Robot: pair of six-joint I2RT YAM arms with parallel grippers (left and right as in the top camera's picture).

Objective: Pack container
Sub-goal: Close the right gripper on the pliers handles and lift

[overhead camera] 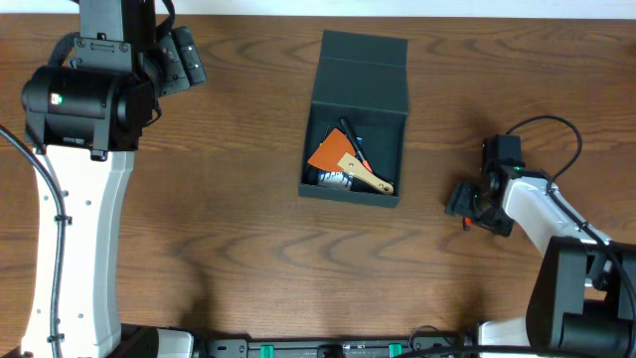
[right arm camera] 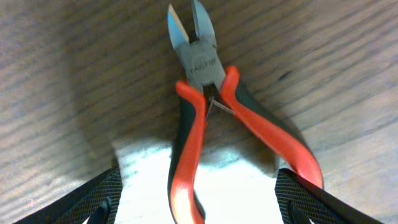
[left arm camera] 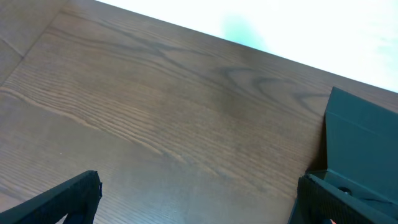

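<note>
The container (overhead camera: 359, 107), a dark box, stands open at mid-table with its flap lid (overhead camera: 365, 58) folded back. Inside lie an orange scraper (overhead camera: 333, 154) with a wooden handle and other small tools. Its edge also shows in the left wrist view, where the container (left arm camera: 364, 134) is at the right. Red-handled cutting pliers (right arm camera: 202, 65) lie flat on the table, their handles spread. My right gripper (right arm camera: 199, 202) is open and low over those handles, which lie between its fingers (right arm camera: 93, 199). One handle reaches the right-hand finger (right arm camera: 311, 202). My left gripper (left arm camera: 199, 196) is open and holds nothing.
The left arm's gripper (overhead camera: 184, 60) hovers at the far left, well away from the box. The right gripper (overhead camera: 465, 204) sits right of the box, with a bit of the pliers (overhead camera: 464, 221) showing beneath it. Bare wooden table (overhead camera: 248, 229) lies around the box.
</note>
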